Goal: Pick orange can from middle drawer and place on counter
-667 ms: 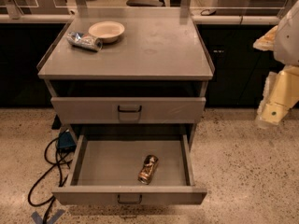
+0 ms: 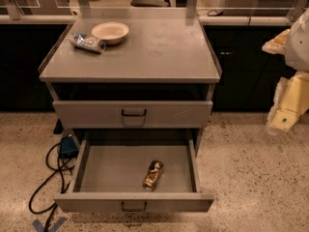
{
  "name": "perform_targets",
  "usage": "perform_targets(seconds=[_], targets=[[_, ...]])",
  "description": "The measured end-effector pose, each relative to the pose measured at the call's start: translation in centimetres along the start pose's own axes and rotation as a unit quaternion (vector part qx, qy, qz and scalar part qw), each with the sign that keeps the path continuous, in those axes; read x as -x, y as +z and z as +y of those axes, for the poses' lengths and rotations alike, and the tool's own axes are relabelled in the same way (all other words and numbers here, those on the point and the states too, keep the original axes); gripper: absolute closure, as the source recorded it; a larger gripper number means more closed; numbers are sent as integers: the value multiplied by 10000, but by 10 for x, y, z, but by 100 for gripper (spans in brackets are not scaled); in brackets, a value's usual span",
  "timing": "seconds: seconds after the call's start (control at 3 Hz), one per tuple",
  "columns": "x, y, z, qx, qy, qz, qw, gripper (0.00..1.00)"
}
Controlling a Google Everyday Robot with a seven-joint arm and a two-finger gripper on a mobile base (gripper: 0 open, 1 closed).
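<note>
The orange can [image 2: 153,175] lies on its side on the floor of the pulled-out middle drawer [image 2: 106,170], right of centre and near the front. The drawer's front with its dark loop handle [image 2: 133,206] faces me. The counter [image 2: 154,47] is the flat grey top of the cabinet, above the drawer. My gripper [image 2: 286,108] hangs at the right edge of the view, well right of the cabinet above the height of the counter, away from the can and holding nothing that I can see.
A pale round bowl [image 2: 110,32] and a silver-blue shiny cylinder [image 2: 87,42] sit at the counter's back left. A closed drawer [image 2: 133,113] is above the open one. Black cables and a blue box [image 2: 67,145] lie on the floor to the left. A pale ledge with glass panels [image 2: 241,19] runs behind.
</note>
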State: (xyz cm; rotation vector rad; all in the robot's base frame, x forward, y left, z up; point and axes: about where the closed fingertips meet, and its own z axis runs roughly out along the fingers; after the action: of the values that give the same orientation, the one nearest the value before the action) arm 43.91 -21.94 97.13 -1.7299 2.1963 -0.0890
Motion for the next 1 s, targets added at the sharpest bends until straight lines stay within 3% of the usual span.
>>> perform_targets(seconds=[0.33, 0.67, 1.0], targets=[[-23, 40, 3, 37, -180, -168, 9997, 0], [-51, 103, 24, 59, -443, -250, 9987, 0], [-78, 201, 48, 331, -376, -221, 9985, 0]])
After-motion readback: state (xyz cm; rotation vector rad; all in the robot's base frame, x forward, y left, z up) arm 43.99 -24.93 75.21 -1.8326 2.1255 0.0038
